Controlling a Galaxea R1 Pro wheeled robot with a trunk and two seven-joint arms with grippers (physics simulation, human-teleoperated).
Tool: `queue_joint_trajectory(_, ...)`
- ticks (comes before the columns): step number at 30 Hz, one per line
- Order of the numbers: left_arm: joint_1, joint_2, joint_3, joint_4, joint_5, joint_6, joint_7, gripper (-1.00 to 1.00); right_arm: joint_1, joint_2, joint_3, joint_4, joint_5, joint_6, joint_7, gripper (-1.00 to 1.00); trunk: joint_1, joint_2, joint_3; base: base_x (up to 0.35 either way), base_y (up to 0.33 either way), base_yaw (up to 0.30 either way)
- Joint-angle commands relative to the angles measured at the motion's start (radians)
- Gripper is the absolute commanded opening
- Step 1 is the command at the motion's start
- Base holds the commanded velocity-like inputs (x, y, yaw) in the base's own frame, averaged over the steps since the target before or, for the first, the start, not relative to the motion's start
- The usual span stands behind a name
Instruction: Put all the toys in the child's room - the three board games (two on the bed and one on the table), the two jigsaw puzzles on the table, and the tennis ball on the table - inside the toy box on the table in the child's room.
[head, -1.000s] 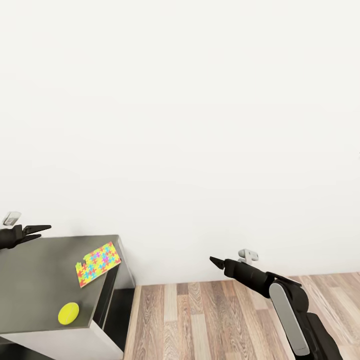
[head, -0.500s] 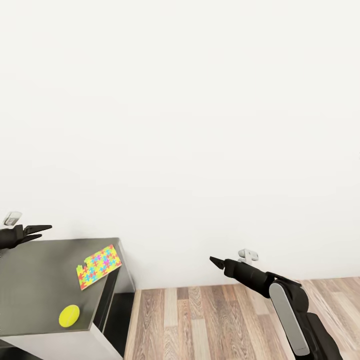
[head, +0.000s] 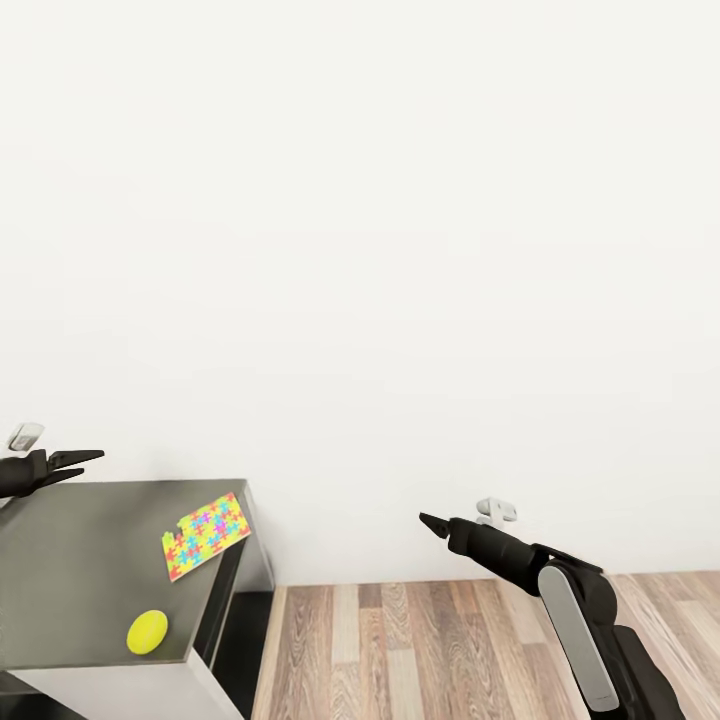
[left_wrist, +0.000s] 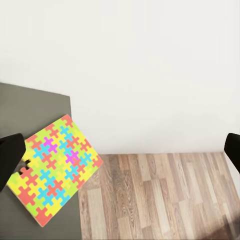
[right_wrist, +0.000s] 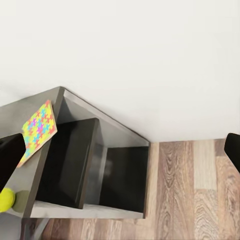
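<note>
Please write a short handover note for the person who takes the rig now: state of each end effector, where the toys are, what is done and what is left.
Left end effector: open, empty, held above the table.
Right end effector: open, empty, over the wood floor, away from the table.
On the table: one jigsaw puzzle lies flat at the end edge, one corner overhanging; the tennis ball sits nearer the front edge, apart from it.
Done: nothing confirmed from here.
Left: pick up the puzzle and ball; find the toy box, the other puzzle and the board games.
</note>
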Motion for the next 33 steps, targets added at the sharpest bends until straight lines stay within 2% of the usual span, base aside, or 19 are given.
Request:
queue_joint_trajectory(1,-0.001,0.000,-0.002,0.001,0.005,0.010,-0.002,1.00,-0.001,0.000,-0.002,0.000,0.005,0.005,0.007,1.00,0.001,-0.002,0.000,0.000,0.000,0.079)
queue_joint_trajectory(28,-0.001,-0.001,-0.002,0.001,0.005,0.010,0.001,1.00,-0.001,0.000,-0.003,0.000,0.004,0.005,0.007,1.00,0.001,-0.002,0.045,0.000,0.000,0.085)
queue_joint_trajectory(33,-0.001,-0.001,-0.002,0.001,0.005,0.010,0.000,1.00,-0.001,0.001,-0.003,0.000,0.004,0.005,0.007,1.00,0.001,-0.002,0.053,0.012,0.107,0.087)
